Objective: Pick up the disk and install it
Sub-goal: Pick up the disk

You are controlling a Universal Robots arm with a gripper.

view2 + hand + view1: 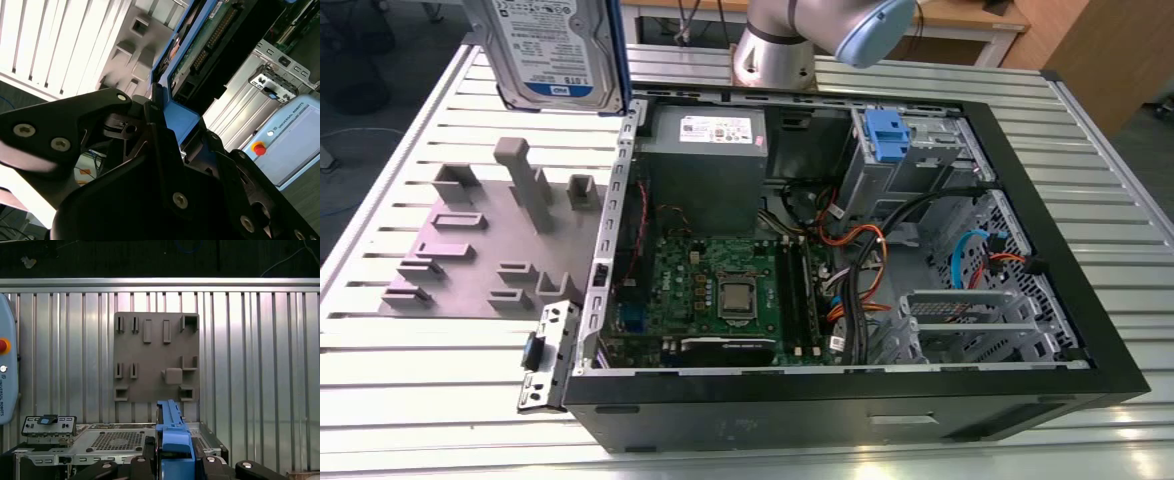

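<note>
The computer case (787,410) is being viewed steeply from above in the exterior view. The grey fixture plate (155,345), shared by all views, is being seen straight down in the first wrist view and closely past the gripper (177,120) in the second wrist view.

ribbed metal table (400,400); wooden furniture (1107,50) behind; grey floor (1154,160)

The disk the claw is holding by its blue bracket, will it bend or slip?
Probably stiff: the disk is a flat metal-cased slab, so bending seems unlikely. The claw grips the smooth plastic bracket, which may flex slightly or let it slip. It looks dense for its size and extends past the claw, so it might tilt.
</note>
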